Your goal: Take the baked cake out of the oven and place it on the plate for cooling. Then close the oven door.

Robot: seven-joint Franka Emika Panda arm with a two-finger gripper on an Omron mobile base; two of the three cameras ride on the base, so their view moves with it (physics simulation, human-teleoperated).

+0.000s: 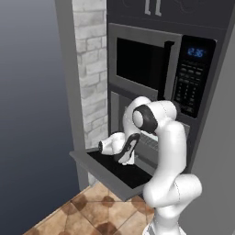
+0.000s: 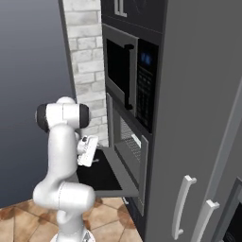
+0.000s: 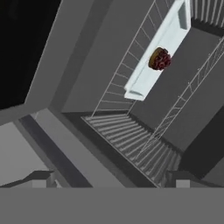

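The oven (image 2: pixel 126 142) stands open, its drop-down oven door (image 1: pixel 114 172) lying flat in front of it. Deep inside, in the hand view, a small round brown cake (image 3: pixel 160 59) with a dark red top rests on a pale tray (image 3: pixel 146 76) over the wire rack (image 3: pixel 127 131). My gripper (image 3: pixel 111 181) hovers above the oven door (image 2: pixel 101 177) and faces into the cavity, well short of the cake. Its fingertips (image 3: pixel 41 178) are spread wide with nothing between them, so it is open. The hand appears over the door in the left and right base views. The plate is out of view.
A microwave (image 1: pixel 147 64) with a keypad and blue display sits directly above the oven. A brick column (image 1: pixel 92 69) flanks the oven on the left, and tall grey cabinets with handles (image 2: pixel 182 203) stand to the right. The floor (image 1: pixel 92 211) is brown tile.
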